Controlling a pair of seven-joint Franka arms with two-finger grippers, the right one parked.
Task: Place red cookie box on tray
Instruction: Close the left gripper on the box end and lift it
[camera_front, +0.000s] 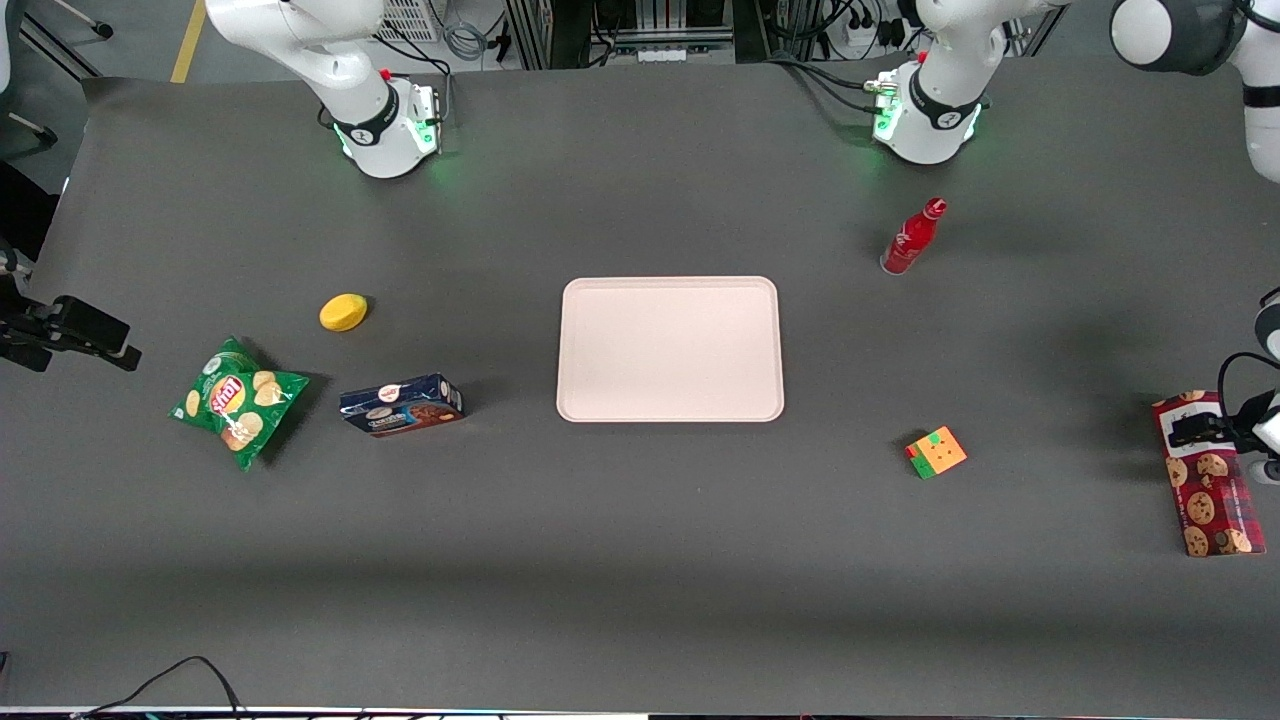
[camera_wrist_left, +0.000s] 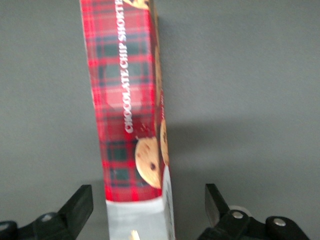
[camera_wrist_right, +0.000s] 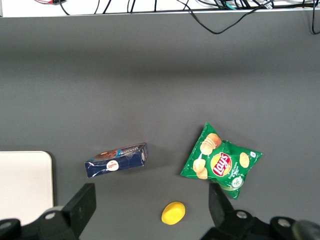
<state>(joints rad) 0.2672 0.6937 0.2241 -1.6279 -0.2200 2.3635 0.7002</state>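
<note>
1. At the working arm's end of the table, we find the red cookie box (camera_front: 1207, 476) lying on the dark table (camera_front: 640, 560), its long axis running toward the front camera, well apart from the tray (camera_front: 670, 349).
2. Over the box's end that lies farther from the front camera, we see the gripper (camera_front: 1205, 428) sitting low, right above the carton.
3. From the left wrist view, we see the gripper (camera_wrist_left: 148, 205) spread wide, its two black fingers (camera_wrist_left: 80, 202) standing on either side of the red cookie box (camera_wrist_left: 127, 105), with bare table showing between each finger and the carton; neither finger touches it.
4. Between those fingers we make out the box's white label end, and the tartan length runs straight away from the gripper.
5. Elsewhere we note a small multicoloured cube (camera_front: 936, 452) between box and tray, a red bottle (camera_front: 912, 238) standing farther from the camera, and toward the parked arm's end a dark blue cookie box (camera_front: 401, 405), a green chip bag (camera_front: 238, 399) and a yellow object (camera_front: 343, 312).
</note>
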